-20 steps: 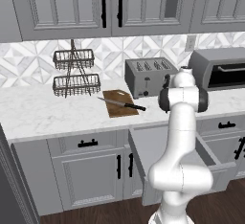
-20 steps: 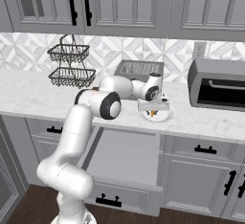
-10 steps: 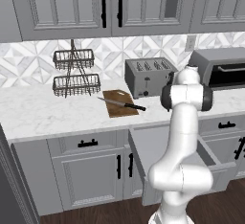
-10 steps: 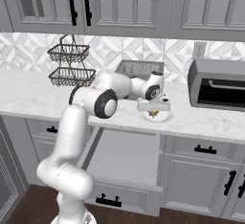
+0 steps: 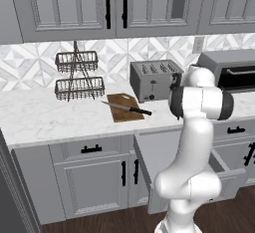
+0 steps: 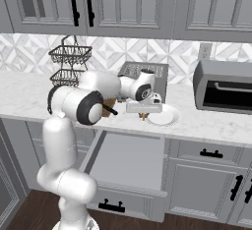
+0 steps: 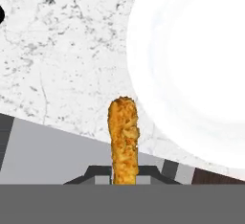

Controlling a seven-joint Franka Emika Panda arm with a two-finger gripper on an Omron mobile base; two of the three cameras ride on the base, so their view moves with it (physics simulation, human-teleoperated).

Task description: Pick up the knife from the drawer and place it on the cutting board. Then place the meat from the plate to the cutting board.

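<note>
Meat (image 7: 124, 139) clamped in the gripper (image 6: 143, 115), lifted off the plate (image 6: 163, 118).

Seen from the hand camera, the orange-tan piece runs lengthwise straight out from the closed jaws — its near end is cut off at the bottom of that view, its free end pointing toward the marble counter (image 7: 62, 50) just beside the plate's rim. In the right base view it is only a small speck under the hand, too small to make out. Across the cutting board (image 5: 123, 107) lies the knife (image 5: 128, 108), black handle toward the toaster (image 5: 154, 79); the arm hides the plate in the left base view. Below, the drawer (image 6: 129, 162) stands pulled out.
</note>
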